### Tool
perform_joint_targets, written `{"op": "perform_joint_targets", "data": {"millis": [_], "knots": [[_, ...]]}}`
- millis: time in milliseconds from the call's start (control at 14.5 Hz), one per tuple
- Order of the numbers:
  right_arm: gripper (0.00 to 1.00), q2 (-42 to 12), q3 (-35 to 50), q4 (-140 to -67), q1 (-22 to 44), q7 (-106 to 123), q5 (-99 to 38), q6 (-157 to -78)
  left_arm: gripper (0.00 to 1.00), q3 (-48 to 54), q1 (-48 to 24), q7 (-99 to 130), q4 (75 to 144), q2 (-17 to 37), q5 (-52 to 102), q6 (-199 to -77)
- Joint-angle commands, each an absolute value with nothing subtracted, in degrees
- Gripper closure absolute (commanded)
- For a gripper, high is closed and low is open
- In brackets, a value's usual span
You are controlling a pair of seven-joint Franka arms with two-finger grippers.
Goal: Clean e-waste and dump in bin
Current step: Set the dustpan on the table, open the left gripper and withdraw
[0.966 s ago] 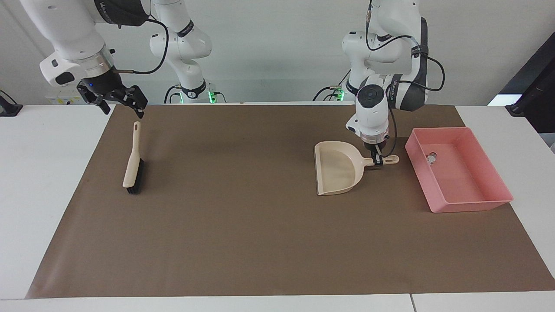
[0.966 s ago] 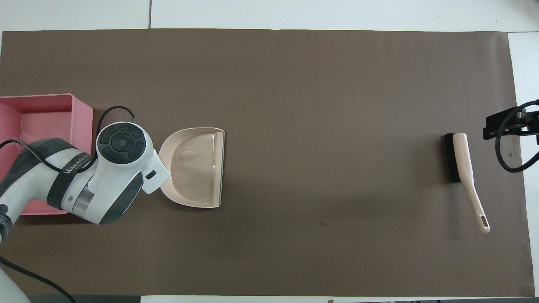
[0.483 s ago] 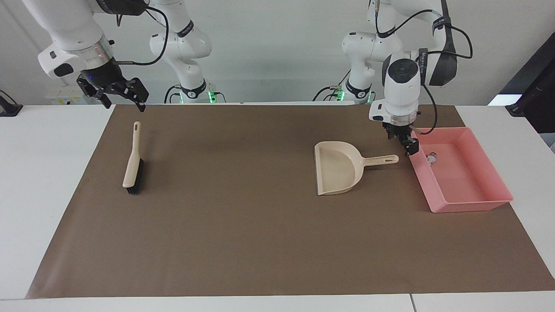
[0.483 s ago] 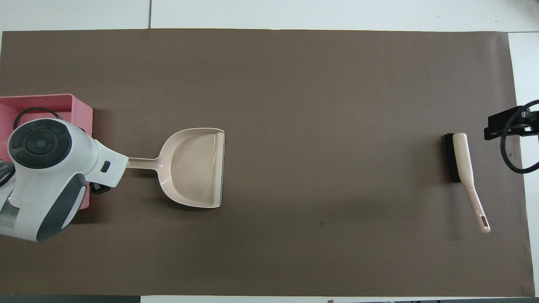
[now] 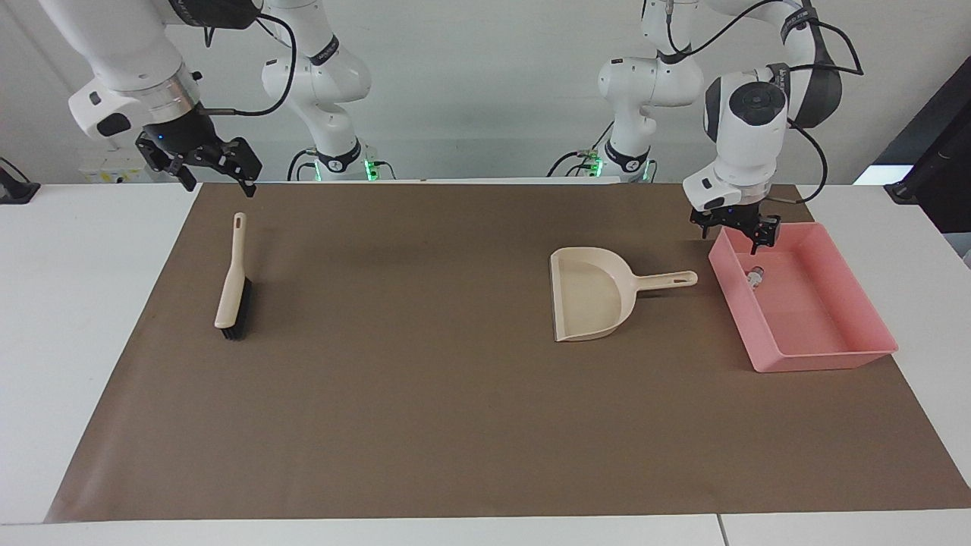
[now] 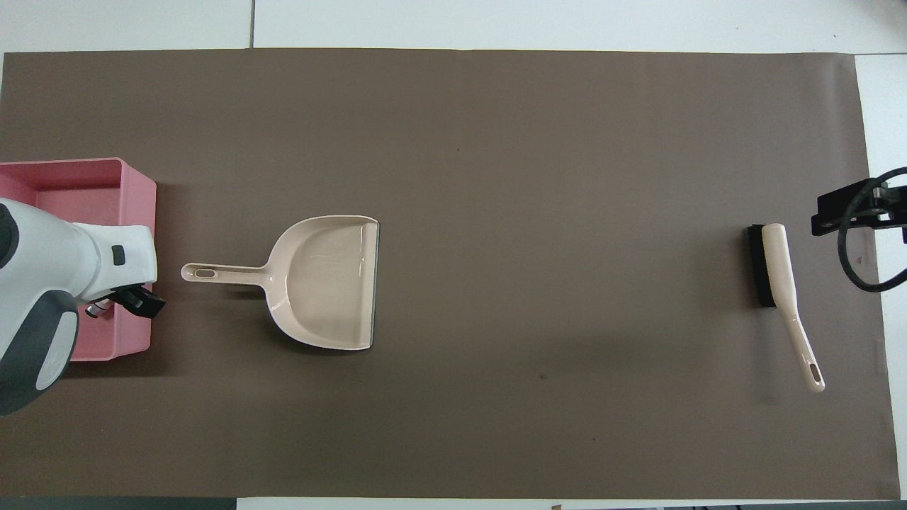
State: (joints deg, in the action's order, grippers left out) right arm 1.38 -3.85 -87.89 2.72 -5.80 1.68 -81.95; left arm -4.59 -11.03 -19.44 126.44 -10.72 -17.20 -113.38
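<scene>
The pink bin (image 5: 825,358) sits at the left arm's end of the mat; it also shows in the overhead view (image 6: 85,170). A tiny whitish piece of e-waste (image 5: 753,277) lies inside it, near the wall closest to the dustpan. I cannot make out the dark cylinder. My left gripper (image 5: 737,233) is open and empty, up in the air over the bin's corner nearest the robots and the dustpan. The beige dustpan (image 5: 590,296) lies empty on the mat beside the bin, handle toward the bin. My right gripper (image 5: 216,180) hangs open over the mat's edge, high up beside the brush's bristle head.
A beige hand brush (image 5: 231,282) with black bristles lies at the right arm's end of the mat, handle toward the robots. The brown mat (image 5: 425,394) covers most of the white table.
My left gripper has let go of the dustpan handle, risen and swung over to the bin's corner. The dustpan stays put. The right gripper has risen slightly.
</scene>
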Motion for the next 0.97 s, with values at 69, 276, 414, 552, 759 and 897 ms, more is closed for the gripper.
{"op": "perform_joint_targets", "data": {"millis": [69,276,414,552,759,897], "knots": [[0.00,1.1,-3.3,-87.6,2.5,-5.3,2.1,-82.1,0.02,-4.4,-5.9,-5.0,123.8,-11.7,-6.4,-112.3],[0.00,1.2,-3.3,-88.0,2.5,-5.4,2.5,-82.2,0.02,-4.4,-3.3,-2.0,115.6,-9.8,-2.5,-106.6],[0.00,1.3,-3.3,-88.0,2.5,-5.3,2.5,-82.2,0.02,-4.4,-1.7,-2.0,107.4,-6.9,-1.3,-100.0],[0.00,1.3,-3.3,-88.0,2.5,-5.3,2.5,-82.2,0.02,-4.5,-1.5,-2.0,100.6,-4.8,-1.2,-94.1],[0.00,1.3,-3.3,-88.0,2.5,-5.4,2.5,-82.2,0.02,-4.5,-0.7,-1.9,96.9,-4.6,-0.8,-91.1],[0.00,1.3,-3.3,-88.0,2.5,-5.4,2.5,-82.2,0.02,-4.5,-0.6,-1.8,95.9,-4.6,0.0,-90.3]]}}
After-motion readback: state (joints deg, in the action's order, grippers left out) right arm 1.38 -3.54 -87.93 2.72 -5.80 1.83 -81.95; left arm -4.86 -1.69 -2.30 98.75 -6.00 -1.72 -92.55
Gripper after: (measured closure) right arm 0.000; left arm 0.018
